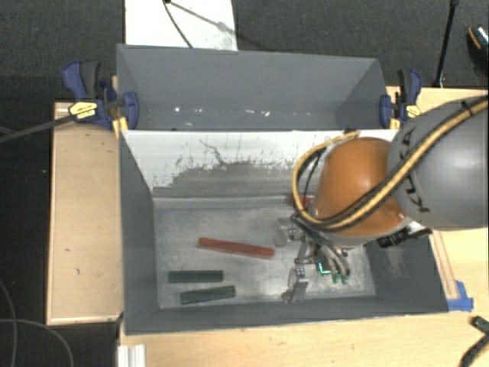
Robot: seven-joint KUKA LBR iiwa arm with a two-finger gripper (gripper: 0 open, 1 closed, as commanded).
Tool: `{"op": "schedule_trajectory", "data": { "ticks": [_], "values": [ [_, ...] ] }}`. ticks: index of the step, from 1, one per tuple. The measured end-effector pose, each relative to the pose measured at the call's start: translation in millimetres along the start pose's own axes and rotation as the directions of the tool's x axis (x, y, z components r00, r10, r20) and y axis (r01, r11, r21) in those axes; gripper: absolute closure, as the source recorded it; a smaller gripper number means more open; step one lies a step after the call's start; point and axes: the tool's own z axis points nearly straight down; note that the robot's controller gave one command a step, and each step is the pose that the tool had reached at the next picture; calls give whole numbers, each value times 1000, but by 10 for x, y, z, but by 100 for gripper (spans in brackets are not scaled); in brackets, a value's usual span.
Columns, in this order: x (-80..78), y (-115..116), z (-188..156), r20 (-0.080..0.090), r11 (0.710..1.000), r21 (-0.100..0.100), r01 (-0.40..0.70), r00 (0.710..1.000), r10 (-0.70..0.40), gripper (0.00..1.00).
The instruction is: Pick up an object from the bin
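Observation:
My gripper (309, 266) hangs low over the bin floor at the right of the middle, under the arm's orange cover. A small green thing (337, 276) shows right beside it on its right; whether it is held I cannot tell. A flat red stick (235, 248) lies on the floor just left of the gripper, its right end a short way from it. Two dark green sticks lie further left near the front wall, one (195, 277) above the other (208, 294).
A bit of red (302, 202) peeks out at the back, behind the orange cover and its cables. The arm covers the bin's right part. Between the sticks, the left half of the floor is bare metal with scratches.

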Motion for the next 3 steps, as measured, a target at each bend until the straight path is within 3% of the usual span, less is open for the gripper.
{"op": "schedule_trajectory", "data": {
  "ticks": [1, 2, 3],
  "values": [
    [-618, 688, 647, 8, 990, -4, -140, 990, 140, 0],
    [-622, 660, 626, 9, 989, -2, -145, 989, 145, 100],
    [-755, 406, -1118, 17, 987, -4, -161, 987, 161, 100]
  ]
}}
